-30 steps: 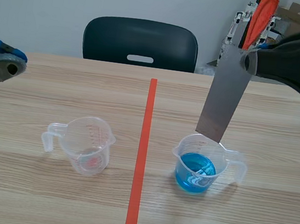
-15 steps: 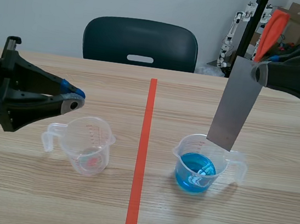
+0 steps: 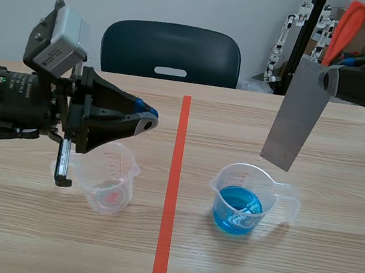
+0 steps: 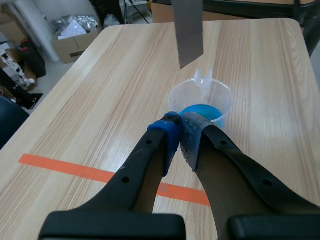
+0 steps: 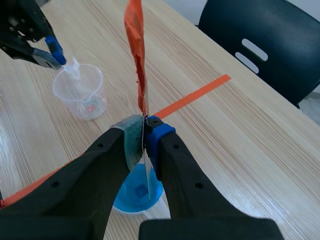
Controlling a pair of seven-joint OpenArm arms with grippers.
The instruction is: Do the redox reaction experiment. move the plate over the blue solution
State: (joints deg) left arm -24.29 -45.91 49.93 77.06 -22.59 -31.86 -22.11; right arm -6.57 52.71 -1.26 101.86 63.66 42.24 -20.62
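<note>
A clear measuring cup of blue solution [image 3: 239, 210] stands right of the tape line. The grey metal plate [image 3: 295, 116] with an orange-red top end [image 3: 350, 25] hangs tilted, its lower edge just above the cup's far rim. My right gripper [image 3: 326, 80] is shut on the plate's upper part; in the right wrist view the plate [image 5: 136, 55] is edge-on between the pads [image 5: 131, 134], with the blue solution [image 5: 136, 194] below. My left gripper [image 3: 145, 119] is shut on nothing, above the empty clear cup [image 3: 107, 178]. In the left wrist view it [image 4: 180, 126] points toward the blue cup [image 4: 201, 100] and plate [image 4: 188, 30].
An orange-red tape line [image 3: 173, 189] splits the wooden table. A dark chair [image 3: 171, 52] stands behind the far edge. Stands and boxes sit at the back right. The empty cup [image 5: 80, 91] and the left gripper [image 5: 49, 53] show beyond the plate in the right wrist view.
The left arm has swung in from the left edge to above the empty cup. The right gripper has carried the plate a little to the right.
</note>
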